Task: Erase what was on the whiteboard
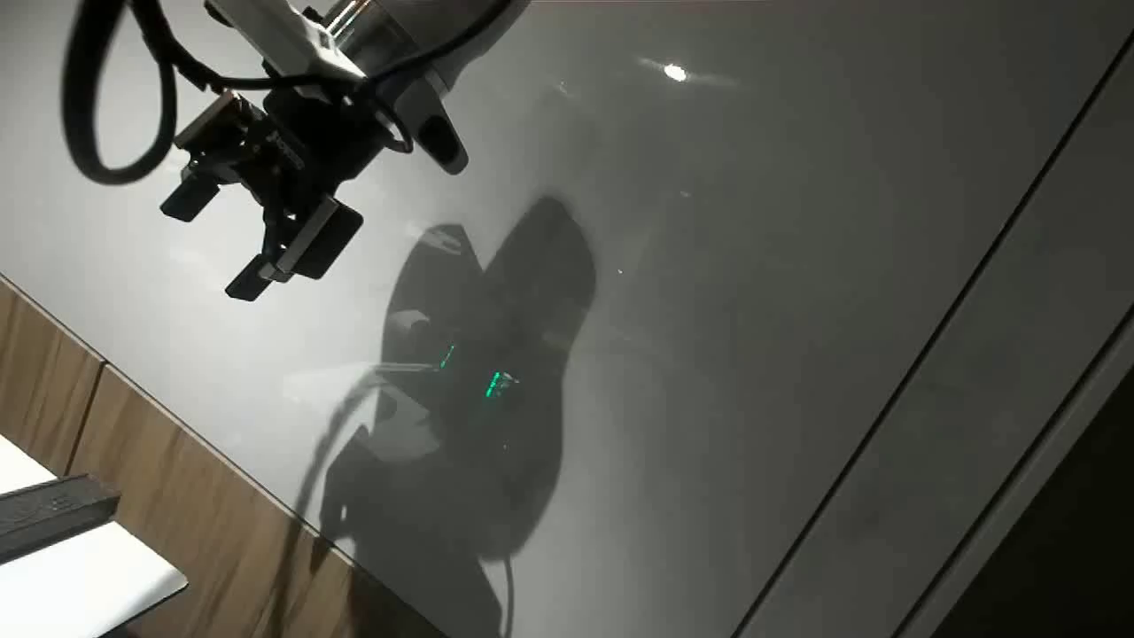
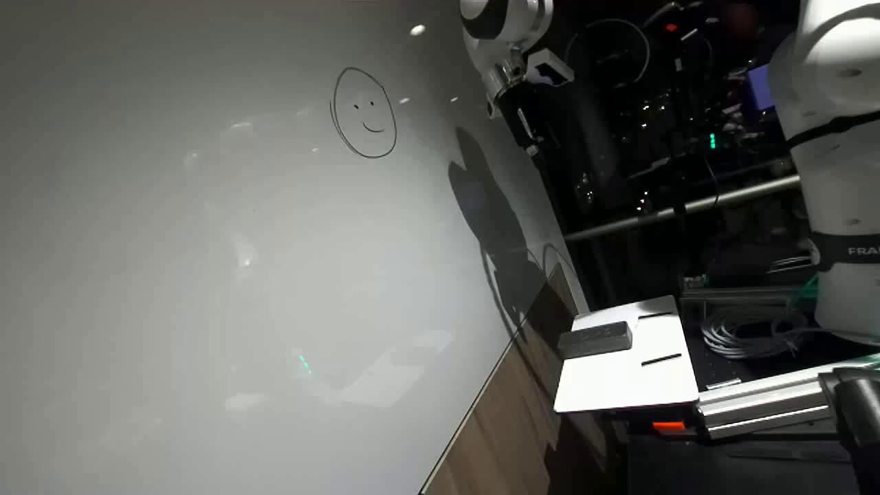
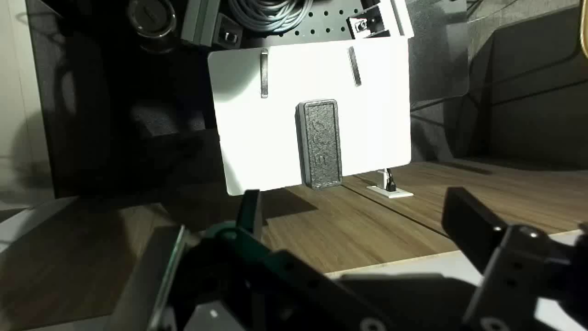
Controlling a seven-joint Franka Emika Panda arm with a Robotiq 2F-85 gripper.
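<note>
The whiteboard is a large glossy grey panel in both exterior views [image 1: 753,310] [image 2: 172,289]. A smiling face [image 2: 364,113] drawn in dark line is on its upper part in an exterior view. A dark grey block-shaped eraser [image 3: 323,142] lies on a white tray [image 3: 252,147]; it also shows in both exterior views [image 1: 58,509] [image 2: 595,339]. My gripper [image 1: 220,241] is open and empty, in the air near the board, above and apart from the eraser. In the wrist view its fingers [image 3: 353,216] are spread wide, with the eraser beyond them.
A brown wood-grain strip [image 1: 195,505] runs below the board. Two thin dark bars [image 3: 263,73] [image 3: 354,66] lie on the tray. A white outlet plate with a plug [image 3: 390,191] is on the wood. Coiled grey cable [image 2: 746,333] lies beside the robot's base.
</note>
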